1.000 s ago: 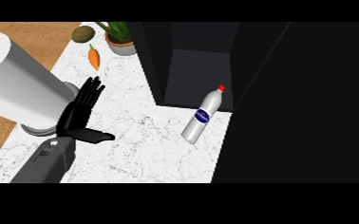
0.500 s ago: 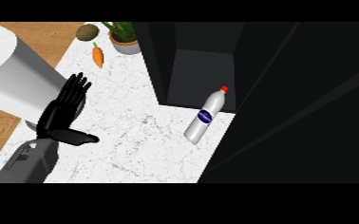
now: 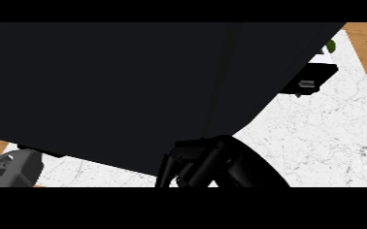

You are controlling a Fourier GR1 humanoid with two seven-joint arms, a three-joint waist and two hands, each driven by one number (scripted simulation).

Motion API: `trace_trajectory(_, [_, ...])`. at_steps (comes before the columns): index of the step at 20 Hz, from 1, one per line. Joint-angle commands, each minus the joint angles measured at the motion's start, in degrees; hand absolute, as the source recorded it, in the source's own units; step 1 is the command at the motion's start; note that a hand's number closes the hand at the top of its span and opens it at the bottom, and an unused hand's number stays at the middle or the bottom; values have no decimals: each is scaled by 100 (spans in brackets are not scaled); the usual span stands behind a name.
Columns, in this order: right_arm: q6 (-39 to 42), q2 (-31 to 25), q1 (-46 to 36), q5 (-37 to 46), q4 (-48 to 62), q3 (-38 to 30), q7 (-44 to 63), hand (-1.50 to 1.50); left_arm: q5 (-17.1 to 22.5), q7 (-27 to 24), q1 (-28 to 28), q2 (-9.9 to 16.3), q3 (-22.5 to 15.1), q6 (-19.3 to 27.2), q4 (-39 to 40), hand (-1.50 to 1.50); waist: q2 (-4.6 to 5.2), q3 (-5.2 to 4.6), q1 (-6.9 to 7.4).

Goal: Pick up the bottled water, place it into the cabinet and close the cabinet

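Black covers most of the view. What is that big shape?

A broad black panel (image 3: 129,92). It runs from the far edge down toward the near edge and slants away to the right. A faint upright seam crosses it right of centre. I cannot tell whether it is a door or a wall of the cabinet.

And the pale surface around it?

That is the white marbled bench (image 3: 315,136). It shows on the right side, and a narrow strip of it shows near left under the panel's lower edge.

Any hand in sight?

One black hand (image 3: 208,162), at the near edge about the middle, right against the panel's lower border. Dark on dark, its outline is hard to read. I cannot tell whether its fingers are open or closed, whether they have hold of anything, or whether it is the left or the right hand. A grey forearm (image 3: 18,170) shows in the near left corner, well apart from it.

Where is the bottled water?

I cannot tell. It shows nowhere here, and the panel hides a large part of the bench.

What else is there?

At far right a small black block (image 3: 315,75) with a little grey piece on it sits on the bench, just beside the panel's edge. A green leaf (image 3: 331,45) shows beyond it. A strip of wood (image 3: 356,36) fills the far right corner.
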Motion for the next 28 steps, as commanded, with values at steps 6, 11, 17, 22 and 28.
trace_trajectory(6, [-861,430,-1826,-458,1691,115,-40,150,749,730,1113,471,137,-58,-2042,-150,132,29,88])
trace_trajectory(11, [290,435,-2229,-1606,2235,-59,228,150,1210,1015,1947,828,386,-20,-3132,-150,180,29,-95])
trace_trajectory(17, [877,437,-2486,-1940,3575,-561,-748,150,1476,1540,3108,811,524,777,-4903,-150,197,25,-347])
trace_trajectory(22, [1084,436,-2890,-1772,4442,-923,-1231,150,1848,1934,3453,991,940,937,-5529,-150,212,16,-526])
trace_trajectory(28, [964,184,-2953,-1173,4977,-1283,-1677,150,1748,1881,3673,806,959,992,-5624,-150,226,9,-612])
